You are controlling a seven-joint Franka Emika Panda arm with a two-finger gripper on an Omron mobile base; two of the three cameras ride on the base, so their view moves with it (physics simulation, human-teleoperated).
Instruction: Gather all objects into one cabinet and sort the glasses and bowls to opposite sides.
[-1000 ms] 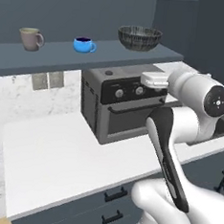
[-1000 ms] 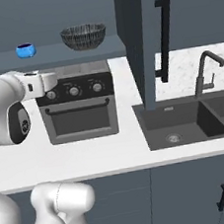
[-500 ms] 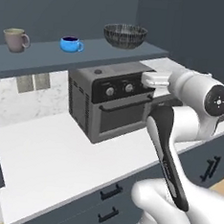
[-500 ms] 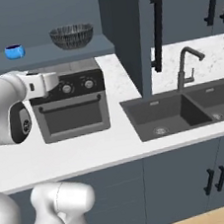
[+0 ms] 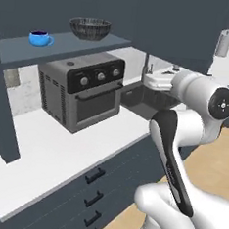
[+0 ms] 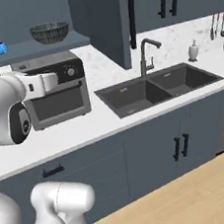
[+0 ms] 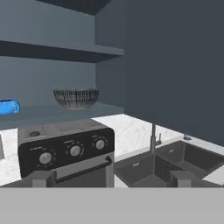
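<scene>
Left to right along the cabinet shelf (image 5: 68, 44): the blue cup (image 5: 40, 38) at ten o'clock in the left base view, then the mesh bowl (image 5: 89, 28) at twelve o'clock, well apart from it. Below them the toaster oven (image 5: 84, 90) stands on the worktop (image 5: 49, 155); the sink (image 6: 155, 85) and faucet (image 6: 145, 55) lie at two o'clock in the right base view. The gripper (image 7: 112, 177) is empty, fingers apart, facing the oven front.

Risk: the extended arm is carried close to the oven and could strike it if the base drives on with the arm at this height.

Change: against the earlier views the whole scene has slid leftward, so the base has turned right; the taupe cup has left the frame and more sink is exposed.
</scene>
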